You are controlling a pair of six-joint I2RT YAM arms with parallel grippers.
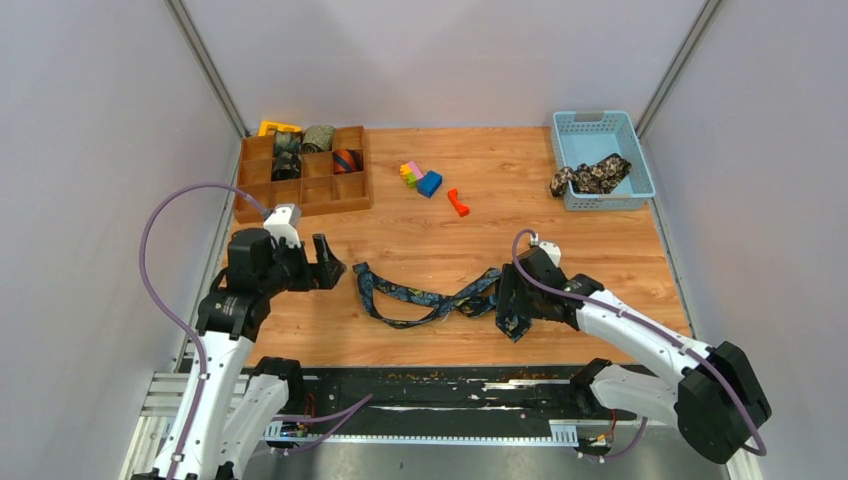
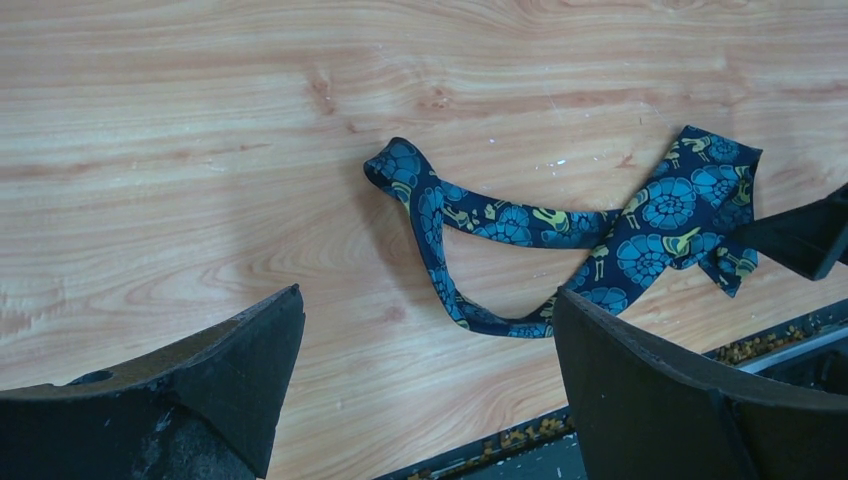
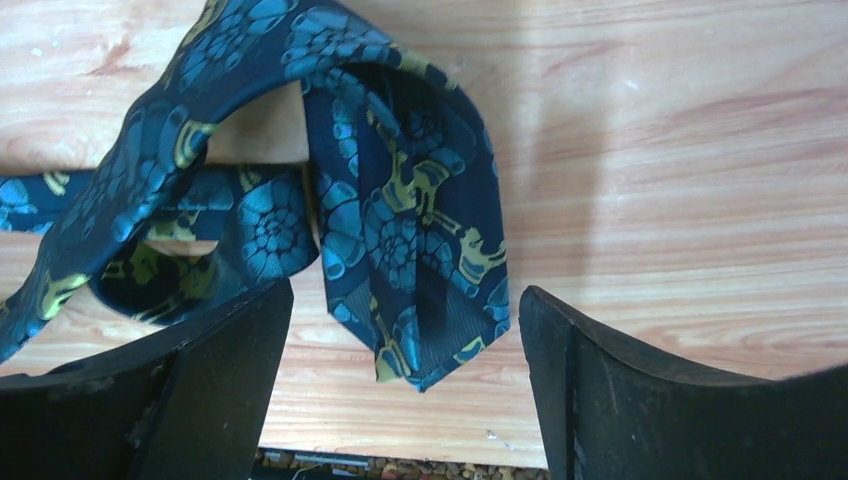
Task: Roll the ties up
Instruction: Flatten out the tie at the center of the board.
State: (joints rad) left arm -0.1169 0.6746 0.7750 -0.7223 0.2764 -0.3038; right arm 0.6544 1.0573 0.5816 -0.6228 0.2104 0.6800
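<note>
A navy tie with gold-teal paisley lies unrolled in loose curves near the table's front middle. My left gripper hovers open just left of the bend where the tie doubles back; in the left wrist view that gripper is empty, with the tie beyond its fingers. My right gripper stands open over the wide end. In the right wrist view the tie's pointed tip lies between the spread fingers of that gripper. Rolled ties sit in the wooden organizer. A black-tan floral tie lies in the blue basket.
Small coloured plastic blocks and a red block lie at the back middle. The organizer stands back left, the basket back right. A black rail runs along the table's front edge, close to the tie's wide end.
</note>
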